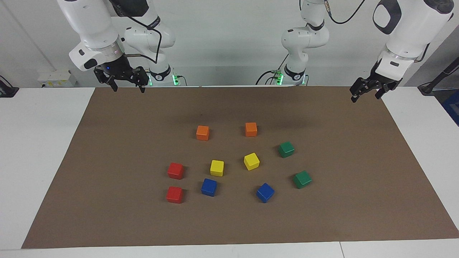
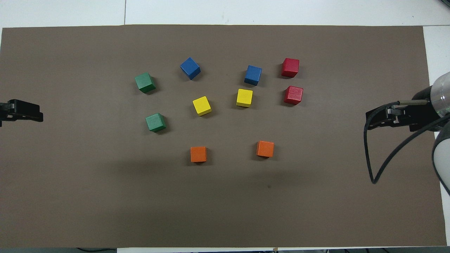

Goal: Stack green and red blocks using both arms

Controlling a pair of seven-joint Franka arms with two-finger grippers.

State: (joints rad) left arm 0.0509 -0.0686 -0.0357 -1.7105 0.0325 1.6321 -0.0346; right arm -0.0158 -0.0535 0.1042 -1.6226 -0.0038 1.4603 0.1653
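Two green blocks lie on the brown mat toward the left arm's end, one (image 1: 286,149) (image 2: 155,122) nearer to the robots than the other (image 1: 302,179) (image 2: 145,82). Two red blocks lie toward the right arm's end, one (image 1: 175,170) (image 2: 293,95) nearer to the robots than its twin (image 1: 174,194) (image 2: 290,67). All four sit apart, none stacked. My left gripper (image 1: 365,97) (image 2: 35,115) hangs open and empty over the mat's edge at its own end. My right gripper (image 1: 128,89) (image 2: 372,119) hangs open and empty over the mat's opposite end.
Between the green and red pairs lie two orange cubes (image 1: 202,132) (image 1: 251,129), two yellow cubes (image 1: 217,167) (image 1: 251,161) and two blue cubes (image 1: 209,187) (image 1: 265,192). The mat (image 1: 107,150) lies on a white table (image 1: 36,143). A black cable (image 2: 372,168) loops below the right gripper.
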